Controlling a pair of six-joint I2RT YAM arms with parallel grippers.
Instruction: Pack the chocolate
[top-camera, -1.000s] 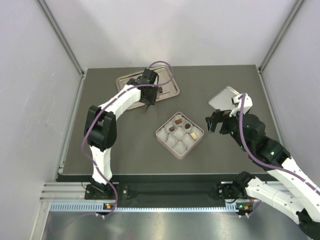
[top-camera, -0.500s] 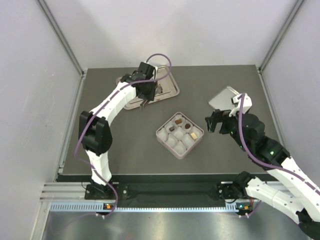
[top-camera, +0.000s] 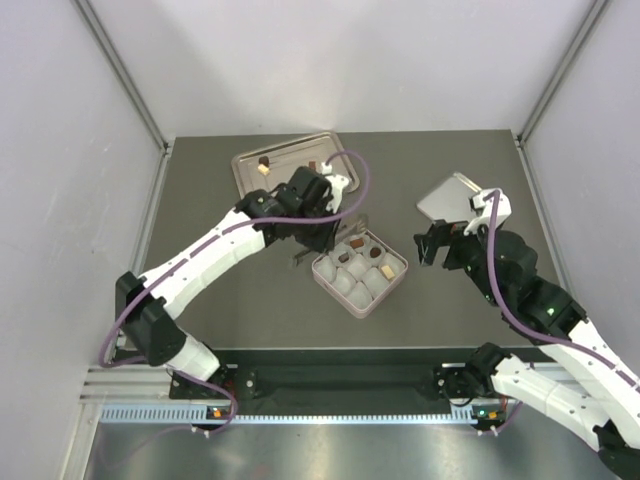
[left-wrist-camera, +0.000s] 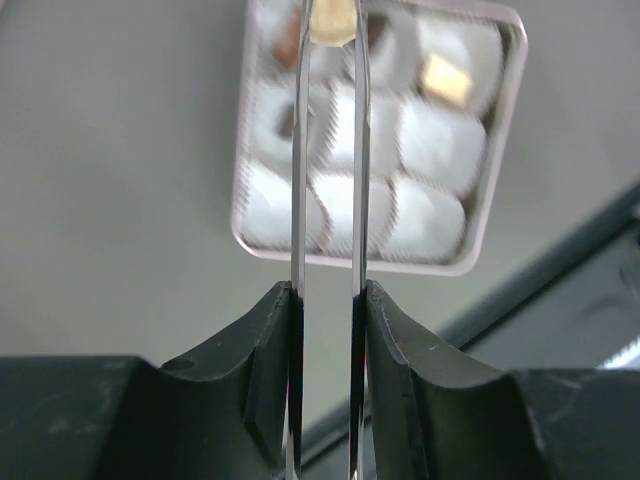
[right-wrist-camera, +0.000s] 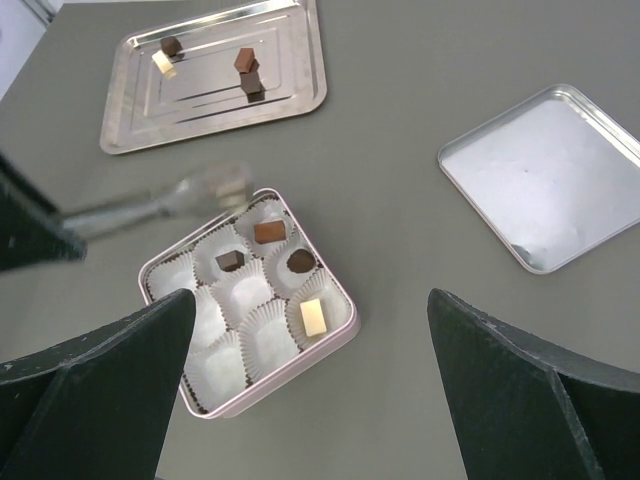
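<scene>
The place is a small cell with pale walls, and a dark grey table (top-camera: 250, 300) carries everything. At the far side lies a silver tray (right-wrist-camera: 200, 100) with a few pieces of the chocolate (right-wrist-camera: 244, 58) on it, most of them dark and one cream. Nearer stands the pink box (right-wrist-camera: 288, 368) with nine paper cups. Four cups have a piece already and five are empty. A shallow silver square (right-wrist-camera: 545, 180), I think the lid, lies well apart on the right.

The left claw (left-wrist-camera: 327, 290) is narrow, pressed on a pair of thin metal tweezers (left-wrist-camera: 298, 200). The tips of the tweezers hold one cream piece (left-wrist-camera: 331, 18) above an edge row of the box; which cup, I cannot tell. I believe the tweezers are used because the pieces are too small for the claw itself. The right claw (top-camera: 420, 248) stands wide and holds nothing, just beside the box, probably to keep out of the way.

Only the left wrist view shows the cream piece in the tips. From above the tips are smeared, and in the right wrist view the tweezers are a blur. But that right wrist view lets me count the cups clearly.
</scene>
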